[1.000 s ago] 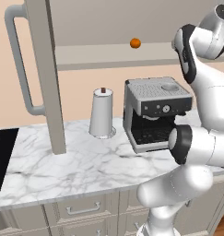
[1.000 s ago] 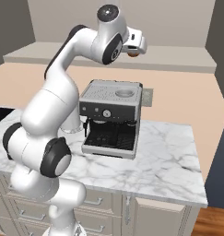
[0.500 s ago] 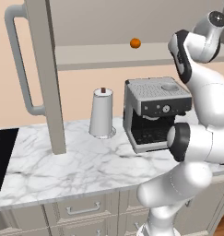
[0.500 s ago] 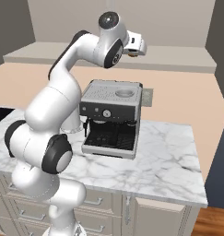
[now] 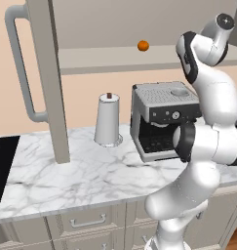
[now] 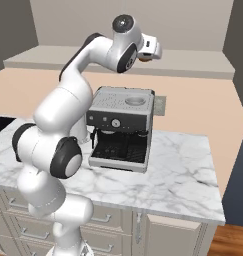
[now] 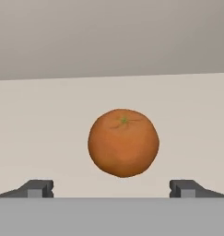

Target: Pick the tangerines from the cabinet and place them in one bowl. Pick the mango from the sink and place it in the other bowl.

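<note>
A bright orange tangerine rests on the pale inner shelf of the cabinet, whose door stands swung open at the left. In the left base view the tangerine sits alone on the shelf, well right of the door. My gripper is open wide and points straight at the fruit, with a dark fingertip low on each side and short of it. Nothing is between the fingers. In the right base view the raised hand covers most of the tangerine.
A steel coffee machine stands on the marble counter right under the shelf. A white tapered canister stands to its left. A black cooktop lies at the counter's left end. The door's curved handle juts out.
The raised hand has edged a little closer to the shelf and the tangerine. The jaws have stayed open, and the tangerine has not moved.
</note>
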{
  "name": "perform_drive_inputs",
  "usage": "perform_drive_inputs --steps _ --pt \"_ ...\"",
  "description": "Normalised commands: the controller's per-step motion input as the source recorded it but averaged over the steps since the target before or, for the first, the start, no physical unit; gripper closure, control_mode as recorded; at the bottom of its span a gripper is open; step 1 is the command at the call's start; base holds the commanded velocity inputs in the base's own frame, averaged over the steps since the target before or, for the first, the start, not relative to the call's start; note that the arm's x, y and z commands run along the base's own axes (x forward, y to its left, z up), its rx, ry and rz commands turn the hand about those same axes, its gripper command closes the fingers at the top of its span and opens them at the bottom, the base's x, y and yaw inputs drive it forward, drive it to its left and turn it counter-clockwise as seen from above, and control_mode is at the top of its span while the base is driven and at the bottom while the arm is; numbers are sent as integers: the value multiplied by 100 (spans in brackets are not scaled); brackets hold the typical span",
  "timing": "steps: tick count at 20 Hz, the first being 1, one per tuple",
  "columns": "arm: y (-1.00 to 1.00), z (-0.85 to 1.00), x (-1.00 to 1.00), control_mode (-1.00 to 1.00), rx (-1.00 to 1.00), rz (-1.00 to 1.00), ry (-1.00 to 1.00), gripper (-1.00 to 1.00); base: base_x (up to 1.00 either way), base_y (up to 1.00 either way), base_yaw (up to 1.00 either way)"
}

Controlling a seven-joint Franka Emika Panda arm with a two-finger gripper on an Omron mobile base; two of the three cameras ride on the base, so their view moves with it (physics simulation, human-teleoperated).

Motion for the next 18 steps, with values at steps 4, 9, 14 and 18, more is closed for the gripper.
perform_drive_inputs --steps 4,9,14,18 --pt "-9 1 29 -100 0 1 0 -100 0 0 0" --pt "-9 1 28 -100 0 1 0 -100 0 0 0" --pt "-8 1 25 -100 0 1 0 -100 0 0 0" --pt "-7 0 22 -100 0 2 0 -100 0 0 0"
